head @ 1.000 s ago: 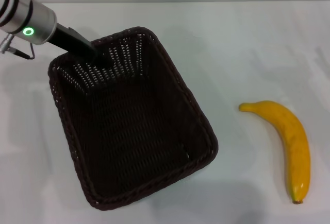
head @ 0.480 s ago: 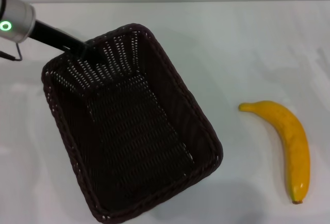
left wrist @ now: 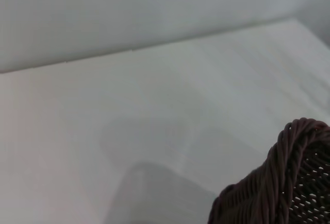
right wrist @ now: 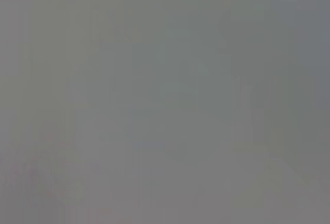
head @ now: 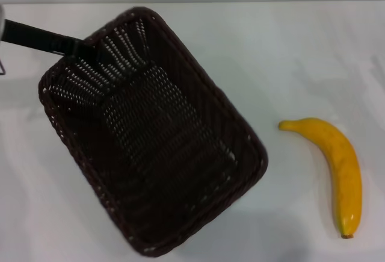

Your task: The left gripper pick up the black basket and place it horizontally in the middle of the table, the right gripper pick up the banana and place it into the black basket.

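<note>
A plain white worktop (head: 301, 51) filled the view. On it lay one banana (head: 337, 168), near right, and one black basket (head: 150, 135) — held by its far-left rim in the clenched left pincer (head: 81, 46). The right pincer was out of view.

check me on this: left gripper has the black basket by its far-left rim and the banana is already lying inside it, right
Not quite. In the head view the banana lies on the table, to the right of the black basket and apart from it. The left gripper does meet the basket's far-left rim.
</note>
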